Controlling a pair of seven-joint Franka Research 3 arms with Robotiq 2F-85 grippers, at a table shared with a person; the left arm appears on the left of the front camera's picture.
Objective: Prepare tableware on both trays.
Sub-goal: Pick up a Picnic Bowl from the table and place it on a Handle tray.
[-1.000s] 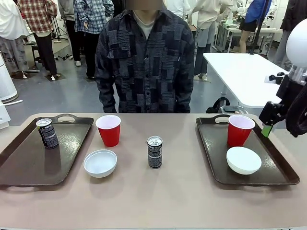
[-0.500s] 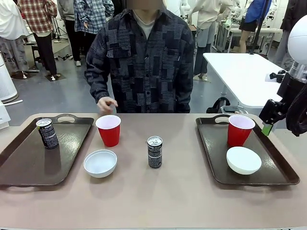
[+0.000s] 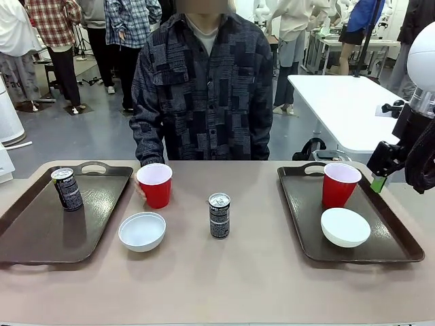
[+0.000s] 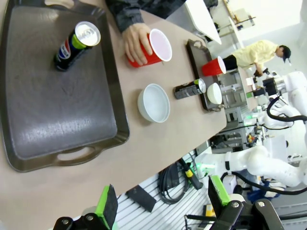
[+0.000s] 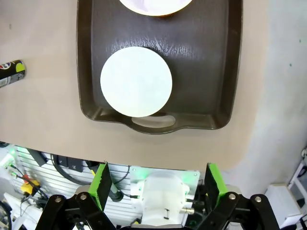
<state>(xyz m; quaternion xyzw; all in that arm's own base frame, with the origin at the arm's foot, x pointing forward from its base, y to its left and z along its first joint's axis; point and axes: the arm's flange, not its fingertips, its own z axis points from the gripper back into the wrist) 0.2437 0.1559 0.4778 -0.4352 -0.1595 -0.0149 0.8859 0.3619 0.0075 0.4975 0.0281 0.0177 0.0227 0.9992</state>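
Both grippers hang high off the desk (image 3: 224,285), idle. My left gripper (image 4: 162,199): fingers spread wide, nothing btwn them. My right gripper (image 5: 157,184): same, spread wide and empty.

Below and ahead of my left gripper is the left tray (image 4: 57,105), w/ the left can (image 4: 76,44) upright toward its far end. Just past the tray's rim, on bare desk, is the left cup (image 4: 153,47), w/ the person's hand (image 4: 136,43) wrapped on it. The left bowl (image 4: 154,102) also sits on bare desk, nearer my gripper than the cup and just beside the rim, not touching it. The mid-desk can (image 4: 189,89) stands upright farther out, btwn the trays.

Straight under my right gripper is the right tray (image 5: 158,127), w/ the right bowl (image 5: 136,81) on it. Farther ahead on it is the right cup (image 5: 153,5), cut by the frame edge. The mid-desk can is off to this gripper's side, outside the tray.

Step, imo: the right tray lacks a can; the left tray lacks a cup + bowl. The person seems to be handling the left cup, so I'd leave it.

Nxt for me is prob. mid-desk can → right tray. My right gripper must swing off the tray, drop w/ fingers either side of the slim body and pinch mid-height. Then keep it upright and set it in a free patch w/o bumping the bowl. Alt: left gripper takes the left bowl by its rim, clear of the hand.
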